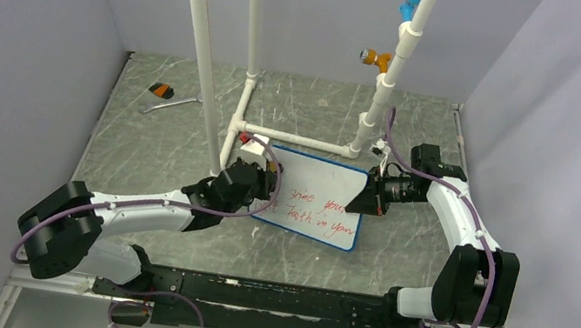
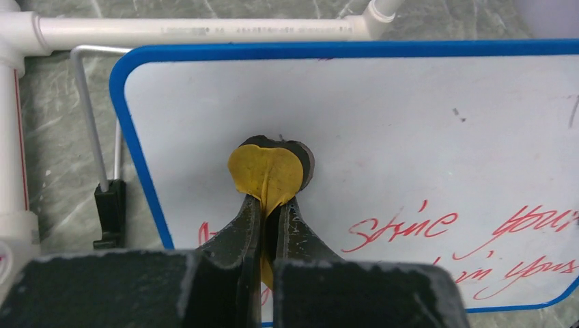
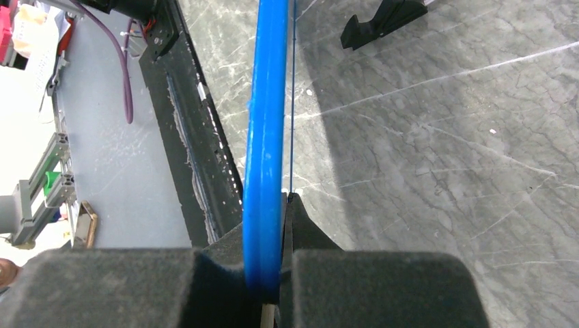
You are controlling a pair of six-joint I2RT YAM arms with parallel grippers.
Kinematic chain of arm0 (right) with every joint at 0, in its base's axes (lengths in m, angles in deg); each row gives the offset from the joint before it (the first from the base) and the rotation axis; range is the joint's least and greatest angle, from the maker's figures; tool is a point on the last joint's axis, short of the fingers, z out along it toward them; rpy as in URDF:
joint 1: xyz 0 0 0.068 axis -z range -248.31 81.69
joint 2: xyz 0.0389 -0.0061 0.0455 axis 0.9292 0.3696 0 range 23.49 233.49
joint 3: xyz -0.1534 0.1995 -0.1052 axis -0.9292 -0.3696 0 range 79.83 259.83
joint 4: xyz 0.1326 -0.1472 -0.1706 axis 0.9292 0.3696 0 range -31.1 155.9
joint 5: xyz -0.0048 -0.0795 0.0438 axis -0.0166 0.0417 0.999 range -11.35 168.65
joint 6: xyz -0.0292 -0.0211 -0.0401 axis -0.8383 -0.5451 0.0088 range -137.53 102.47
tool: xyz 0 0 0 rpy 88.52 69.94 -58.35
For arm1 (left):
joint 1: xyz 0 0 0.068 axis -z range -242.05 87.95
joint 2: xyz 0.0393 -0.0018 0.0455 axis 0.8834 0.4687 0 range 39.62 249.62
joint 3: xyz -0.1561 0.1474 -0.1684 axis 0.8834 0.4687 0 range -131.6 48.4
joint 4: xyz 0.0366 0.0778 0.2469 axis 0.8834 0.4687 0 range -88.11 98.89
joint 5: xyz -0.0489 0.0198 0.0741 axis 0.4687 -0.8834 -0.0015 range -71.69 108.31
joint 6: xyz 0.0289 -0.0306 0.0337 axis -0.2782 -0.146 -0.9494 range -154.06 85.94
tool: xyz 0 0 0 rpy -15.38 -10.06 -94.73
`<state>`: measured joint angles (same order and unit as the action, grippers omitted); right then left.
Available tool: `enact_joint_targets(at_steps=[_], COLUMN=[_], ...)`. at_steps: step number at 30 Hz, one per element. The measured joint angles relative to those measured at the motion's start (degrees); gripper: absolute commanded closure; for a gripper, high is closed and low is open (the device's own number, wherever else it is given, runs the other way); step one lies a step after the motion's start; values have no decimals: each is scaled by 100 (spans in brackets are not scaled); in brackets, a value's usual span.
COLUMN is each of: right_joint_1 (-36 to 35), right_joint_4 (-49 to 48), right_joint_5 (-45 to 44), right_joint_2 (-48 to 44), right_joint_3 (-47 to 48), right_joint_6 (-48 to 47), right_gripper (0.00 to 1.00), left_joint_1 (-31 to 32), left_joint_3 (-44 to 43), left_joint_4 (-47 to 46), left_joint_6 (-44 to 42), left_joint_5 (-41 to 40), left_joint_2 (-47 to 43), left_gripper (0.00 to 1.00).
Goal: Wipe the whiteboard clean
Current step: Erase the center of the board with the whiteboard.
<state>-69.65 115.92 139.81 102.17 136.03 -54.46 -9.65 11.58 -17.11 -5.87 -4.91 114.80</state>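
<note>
Along the left edge of the table (image 1: 139, 153) the grey top lies bare from the near left corner up to a wrench (image 1: 170, 104) and a small orange-and-black tool (image 1: 160, 91) close to the far left corner. The left arm starts at the near left corner and reaches low across this open strip, its forearm slanting toward the middle of the table. The left gripper (image 2: 271, 205) is clamped tight on a yellow pad (image 2: 265, 174), and the pad presses flat on the upper left part of the board's face, just inside the left rim.

The whiteboard (image 1: 320, 188) sits at the middle of the tabletop, its far edge just beside the bottom bar of the white pipe frame (image 1: 295, 138). That bar and the frame's uprights close off the room behind the board. The upper face is plain white. The red writing (image 2: 403, 229) runs in two lines across the lower half, toward the near edge. A wire leg with a black foot (image 2: 109, 212) shows behind the board's left side, so it stands propped rather than flat.

Between the board's near edge and the black rail (image 1: 249, 294) at the near edge of the table there is a band of bare top.

The right arm rises from the near right corner, bends at the elbow near the right edge and turns inward. The right gripper (image 3: 276, 219) is pinched on the blue frame (image 3: 267, 102) at the board's right side. Bare top lies right of the board to the right edge.
</note>
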Motion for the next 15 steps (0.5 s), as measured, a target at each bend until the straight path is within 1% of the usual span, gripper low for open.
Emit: enact_joint_targets(at_steps=[6, 9, 12, 15], right_joint_1=[2, 11, 39, 90], right_joint_4=[20, 42, 66, 61], right_joint_5=[2, 7, 9, 22], right_joint_2=[4, 11, 39, 76], right_joint_3=[0, 0, 0, 0], right_joint_6=[0, 2, 33, 46], right_gripper=[100, 100, 100, 100], left_joint_1=[-44, 118, 511, 861], left_joint_3=[190, 162, -199, -789], left_joint_4=[-258, -511, -654, -822], left_joint_6=[-24, -111, -247, -348], left_joint_5=[118, 168, 208, 258], left_joint_2=[-26, 125, 525, 1025], left_gripper=[100, 100, 100, 100])
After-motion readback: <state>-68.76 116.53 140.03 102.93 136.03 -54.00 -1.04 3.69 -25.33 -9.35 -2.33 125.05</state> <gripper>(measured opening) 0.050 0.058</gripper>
